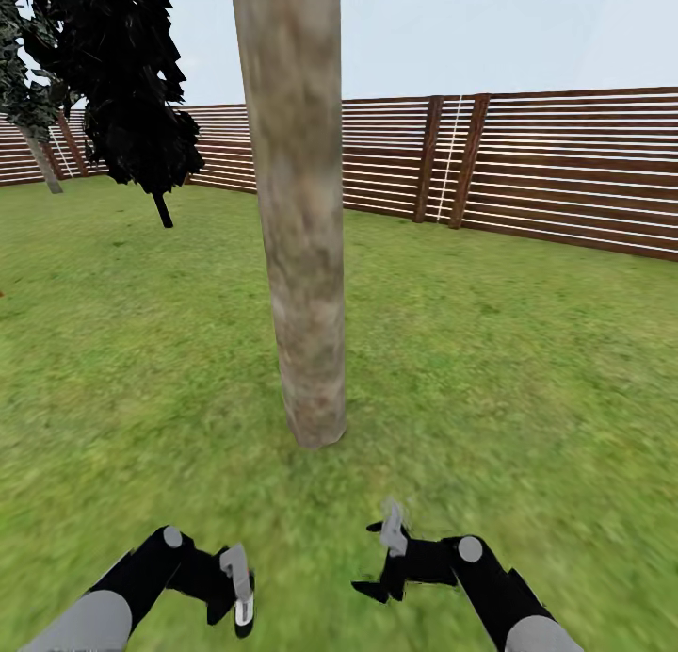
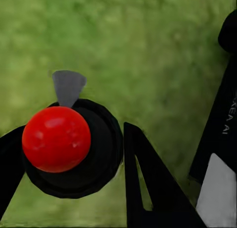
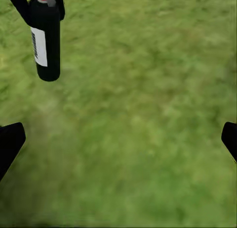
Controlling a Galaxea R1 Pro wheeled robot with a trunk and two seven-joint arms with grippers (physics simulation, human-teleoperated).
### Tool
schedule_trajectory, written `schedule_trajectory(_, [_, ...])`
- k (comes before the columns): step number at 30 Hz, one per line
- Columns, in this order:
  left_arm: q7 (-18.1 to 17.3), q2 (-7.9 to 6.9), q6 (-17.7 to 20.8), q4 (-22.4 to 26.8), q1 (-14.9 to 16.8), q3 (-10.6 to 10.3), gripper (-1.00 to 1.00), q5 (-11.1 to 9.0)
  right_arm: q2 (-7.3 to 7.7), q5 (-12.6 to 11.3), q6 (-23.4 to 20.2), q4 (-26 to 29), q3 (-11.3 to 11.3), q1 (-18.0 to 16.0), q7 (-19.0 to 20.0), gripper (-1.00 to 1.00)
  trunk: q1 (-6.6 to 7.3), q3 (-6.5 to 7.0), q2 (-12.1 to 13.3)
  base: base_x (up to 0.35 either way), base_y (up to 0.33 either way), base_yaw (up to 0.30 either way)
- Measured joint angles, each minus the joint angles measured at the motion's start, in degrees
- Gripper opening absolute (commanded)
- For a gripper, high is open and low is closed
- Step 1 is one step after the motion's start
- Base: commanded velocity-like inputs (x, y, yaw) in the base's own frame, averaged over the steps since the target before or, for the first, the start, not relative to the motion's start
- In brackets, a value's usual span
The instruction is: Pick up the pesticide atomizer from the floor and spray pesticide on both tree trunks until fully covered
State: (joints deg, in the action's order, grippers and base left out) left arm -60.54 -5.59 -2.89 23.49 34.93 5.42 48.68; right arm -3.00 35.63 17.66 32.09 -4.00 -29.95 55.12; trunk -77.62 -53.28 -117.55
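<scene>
Nearest, low in the head view: left gripper (image 1: 242, 603) with jaws clamped on the atomizer (image 1: 243, 611), held low over the lawn (image 1: 527, 369). In the left wrist view, atomizer's red cap (image 2: 56, 139) on a black body (image 2: 101, 154), grey nozzle (image 2: 68, 86) jutting from under the cap, black fingers (image 2: 148, 183) against both sides. From the right wrist view, the same atomizer (image 3: 45, 40) as a black bottle with a white label, hanging above grass. Right gripper (image 1: 379, 560) also low, jaws wide apart, nothing between them, fingertips (image 3: 10, 141) at the frame's edges. Just ahead, between both arms, thick grey-brown trunk (image 1: 294, 200) rising out of frame. Far left, a second tree (image 1: 118, 77) with dark foliage, near the slatted fence (image 1: 565, 167).
</scene>
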Motion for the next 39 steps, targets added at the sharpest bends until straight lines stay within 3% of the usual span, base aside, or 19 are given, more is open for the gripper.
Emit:
schedule_trajectory(1, [-0.57, 0.07, 0.37, 0.00, 0.32, -0.41, -1.00, 2.04, -0.13, 0.00, -0.49, 1.06, 2.09, -0.63, 1.17, -1.00, 0.00, 0.00, 0.00, 0.000, 0.000, 0.000])
schedule_trajectory(3, [-1.94, 0.26, 1.48, 0.01, 1.32, -0.76, -1.00, 5.16, -0.48, -0.12, -3.81, 2.11, 4.64, -1.89, 2.38, -1.00, 0.00, 0.00, 0.00, 0.000, 0.000, 0.000])
schedule_trajectory(7, [-4.47, 0.35, 1.82, 0.05, 1.99, -0.95, -1.00, 6.38, -0.74, -0.29, -6.91, 2.48, 5.59, -3.45, 3.16, -1.00, 0.00, 0.00, 0.00, 0.000, 0.000, 0.000])
schedule_trajectory(12, [-5.82, 0.91, 1.74, 3.01, 2.28, -0.95, -1.00, 6.26, -0.85, -0.29, -7.61, 2.47, 5.66, -5.57, 5.13, -1.00, 0.00, 0.00, 0.00, 0.000, 0.000, 0.000])
schedule_trajectory(16, [-6.76, 3.62, 1.83, 4.19, 2.35, -1.09, -1.00, 6.43, -2.47, -0.18, -10.32, 2.59, 5.94, -6.52, 7.05, -1.00, 0.00, 0.00, 0.00, 0.000, 0.000, 0.000])
schedule_trajectory(22, [-6.83, 4.35, 1.75, 4.31, 3.06, -1.05, -1.00, 6.24, -3.02, -0.19, -10.93, 2.76, 6.01, -7.75, 7.23, -1.00, 0.00, 0.00, 0.00, 0.000, 0.000, 0.000])
schedule_trajectory(27, [-6.85, 6.01, 1.69, 4.33, 3.24, -0.97, -1.00, 5.98, -3.12, -0.23, -10.95, 2.74, 6.10, -8.07, 7.24, -1.00, 0.00, 0.00, 0.00, 0.000, 0.000, 0.000])
schedule_trajectory(33, [-6.25, 7.97, 1.84, 4.23, 4.09, -0.88, -1.00, 4.95, -4.17, -0.21, -10.95, 2.74, 6.10, -8.08, 7.24, -1.00, 0.00, 0.00, 0.00, 0.000, 0.000, 0.000])
schedule_trajectory(39, [-6.04, 8.73, 1.85, 4.23, 4.64, -0.64, -1.00, 3.67, -4.36, -0.19, -10.95, 2.81, 6.10, -8.16, 7.24, -1.00, 0.00, 0.00, 0.00, 0.000, 0.000, 0.000])
